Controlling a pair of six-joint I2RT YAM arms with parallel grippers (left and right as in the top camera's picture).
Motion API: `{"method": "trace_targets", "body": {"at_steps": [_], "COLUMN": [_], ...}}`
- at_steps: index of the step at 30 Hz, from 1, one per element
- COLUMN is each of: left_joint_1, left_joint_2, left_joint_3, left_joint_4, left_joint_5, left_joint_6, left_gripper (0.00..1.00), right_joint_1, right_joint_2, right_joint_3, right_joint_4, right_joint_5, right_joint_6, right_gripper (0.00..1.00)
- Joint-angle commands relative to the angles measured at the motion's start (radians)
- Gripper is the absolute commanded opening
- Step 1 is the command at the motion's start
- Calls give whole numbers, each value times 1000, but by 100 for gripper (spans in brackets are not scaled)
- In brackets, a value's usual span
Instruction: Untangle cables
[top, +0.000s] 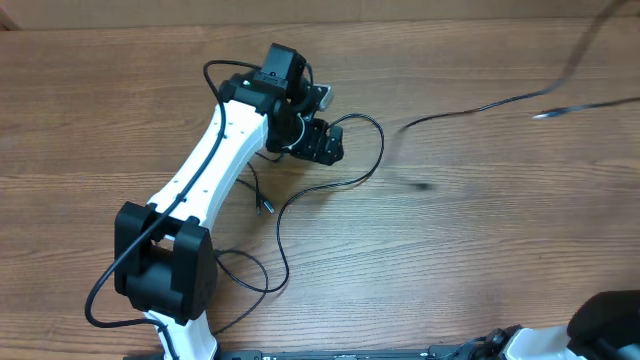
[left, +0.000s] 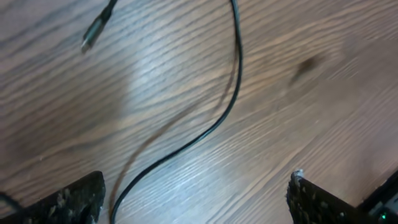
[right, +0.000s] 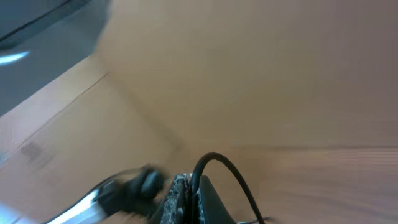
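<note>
1. Our left arm (top: 215, 150) stretches diagonally from its base at the near left, up and to the right.
2. Our left gripper (top: 320, 120) points downward, its fingers (left: 68, 202) spread wide apart.
3. Our right arm (top: 610, 320) shows only at the near right corner.
4. Our right gripper (right: 186, 199) is closed and held about level.

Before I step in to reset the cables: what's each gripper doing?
Left gripper: open, holding nothing; a loose cable lies beneath.
Right gripper: shut, apparently pinching a second cable near its plug.
</note>
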Motion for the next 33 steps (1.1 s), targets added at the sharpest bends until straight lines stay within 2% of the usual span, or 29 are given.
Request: {"method": "trace_targets", "body": {"at_steps": [1, 6, 7, 8, 9, 16, 21, 27, 30, 33], "left_joint_1": [21, 40, 40, 39, 39, 38, 39, 39, 39, 42], "left_joint_2": [-6, -6, -6, -6, -6, -9, -34, -127, -194, -258], "left_joint_3": [7, 7, 7, 7, 7, 7, 7, 7, 7, 7], "left_joint_4": [-18, -41, -46, -50, -58, -70, -46, -31, -38, -51], "left_joint_5": [-2, -1, -2, 0, 15, 59, 77, 88, 84, 71], "left_joint_6": [41, 41, 41, 40, 41, 41, 40, 40, 41, 41], "left_gripper": [92, 92, 92, 92, 92, 90, 87, 87, 89, 91], "right_joint_1": [-100, -211, -227, -237, -248, -254, -185, -1, 126, 269], "right_joint_2": [30, 63, 68, 73, 79, 85, 85, 85, 85, 85], "right_joint_3": [16, 15, 15, 15, 15, 15, 15, 15, 15, 15], "right_joint_4": [7, -19, -27, -34, -45, -115, -128, -229, -359, -487], "right_joint_5": [131, 287, 295, 308, 338, 396, 255, 78, 85, 178], "right_joint_6": [-7, -12, -35, -51, -56, -113, -143, -261, -391, -514], "right_gripper": [4, 4, 8, 34, 100, 100, 100, 100, 100, 100]}}
